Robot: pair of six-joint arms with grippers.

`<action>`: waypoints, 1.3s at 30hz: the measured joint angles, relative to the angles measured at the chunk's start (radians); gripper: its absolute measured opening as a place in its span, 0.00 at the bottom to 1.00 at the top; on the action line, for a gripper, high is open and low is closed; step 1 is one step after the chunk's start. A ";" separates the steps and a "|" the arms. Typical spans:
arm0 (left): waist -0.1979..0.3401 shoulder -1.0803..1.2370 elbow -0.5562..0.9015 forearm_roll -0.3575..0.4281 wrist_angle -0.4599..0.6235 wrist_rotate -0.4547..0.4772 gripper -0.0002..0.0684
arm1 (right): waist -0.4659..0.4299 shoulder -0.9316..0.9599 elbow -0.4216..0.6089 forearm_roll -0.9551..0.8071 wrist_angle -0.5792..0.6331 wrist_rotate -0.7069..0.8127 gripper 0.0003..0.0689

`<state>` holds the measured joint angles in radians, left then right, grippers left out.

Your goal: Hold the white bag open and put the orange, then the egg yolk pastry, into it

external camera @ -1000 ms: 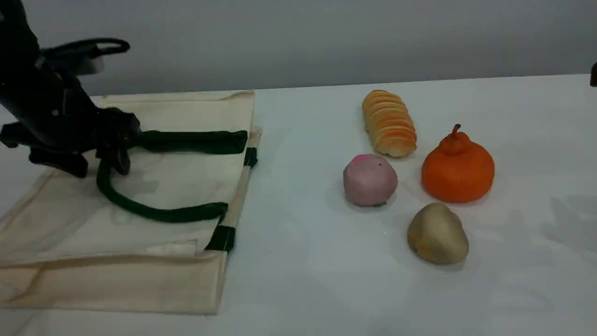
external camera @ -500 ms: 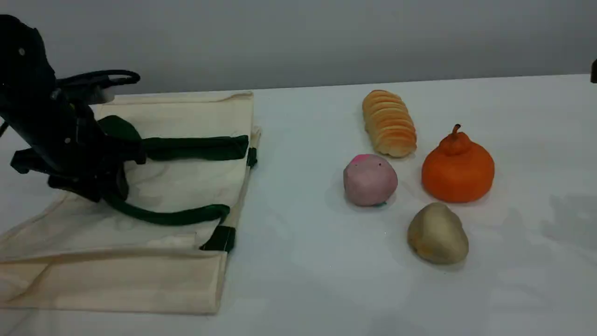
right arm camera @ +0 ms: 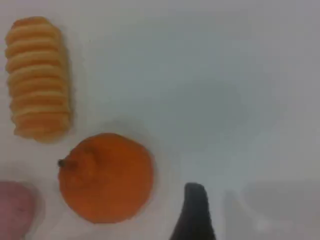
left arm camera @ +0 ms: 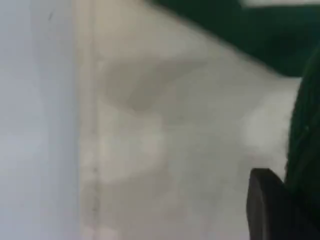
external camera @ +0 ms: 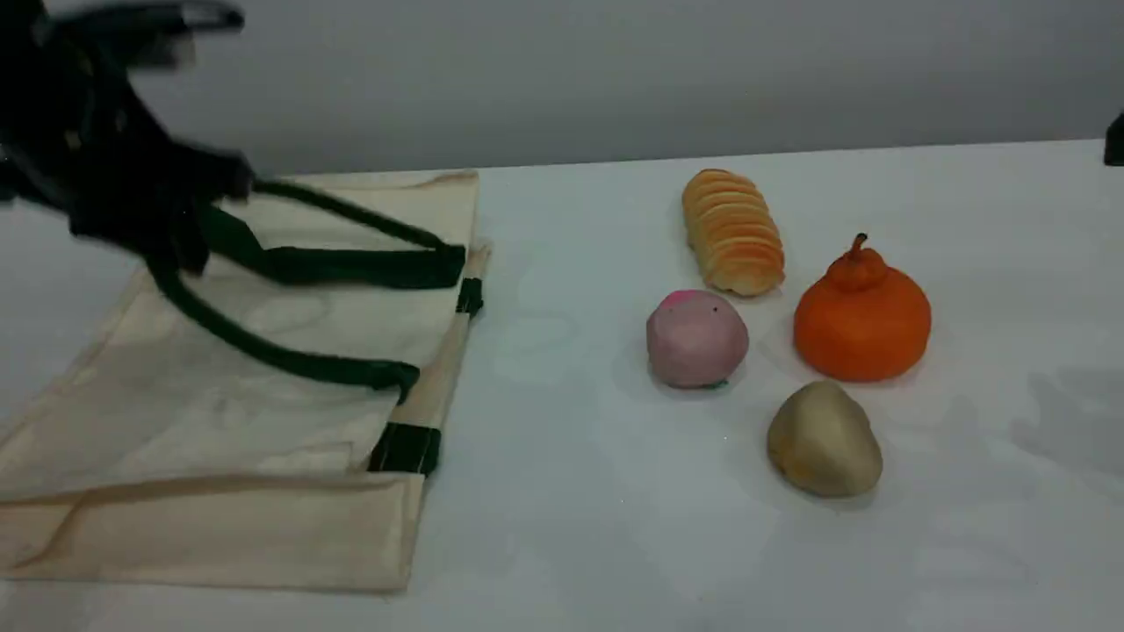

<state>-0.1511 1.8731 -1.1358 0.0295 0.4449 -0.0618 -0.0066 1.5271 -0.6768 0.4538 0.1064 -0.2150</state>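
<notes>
The white bag (external camera: 219, 439) lies flat on the left of the table. My left gripper (external camera: 180, 239) hangs above its far left part, shut on the dark green handle (external camera: 263, 351), whose straps rise taut from the rim. In the left wrist view the green strap (left arm camera: 302, 140) runs beside the fingertip (left arm camera: 267, 205). The orange (external camera: 862, 316) and the egg yolk pastry (external camera: 824, 439) rest on the table at the right. Seen from the right wrist, the orange (right arm camera: 105, 177) lies left of the right fingertip (right arm camera: 195, 212), untouched; nothing is held there.
A ridged bread loaf (external camera: 733, 230) lies behind the orange and a pink-mauve ball (external camera: 696, 338) to its left. A dark sliver of the right arm (external camera: 1115, 139) shows at the scene's right edge. The table's far edge meets a grey wall.
My left gripper closed on the green handle and rose up, pulling the straps taut off the bag. The fruit and pastries have not moved.
</notes>
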 joint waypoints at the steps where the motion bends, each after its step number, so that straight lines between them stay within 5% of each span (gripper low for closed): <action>1: -0.007 -0.034 -0.011 -0.010 0.027 0.018 0.11 | 0.011 0.005 0.000 0.000 -0.003 0.000 0.76; 10: -0.080 -0.271 -0.192 -0.120 0.325 0.172 0.11 | 0.157 0.097 0.000 -0.003 -0.130 -0.030 0.76; 16: -0.144 -0.364 -0.281 -0.170 0.471 0.229 0.10 | 0.169 0.152 0.000 -0.003 -0.202 -0.030 0.76; 26: -0.154 -0.380 -0.345 -0.166 0.559 0.214 0.10 | 0.168 0.220 0.000 -0.012 -0.278 -0.030 0.76; 33: -0.229 -0.380 -0.430 -0.157 0.618 0.214 0.10 | 0.168 0.241 0.000 -0.060 -0.304 -0.030 0.76; 39: -0.233 -0.380 -0.444 -0.160 0.645 0.215 0.10 | 0.168 0.241 -0.026 -0.073 -0.297 -0.030 0.76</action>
<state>-0.3846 1.4928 -1.5796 -0.1303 1.0900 0.1529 0.1616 1.7680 -0.7033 0.3809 -0.1910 -0.2451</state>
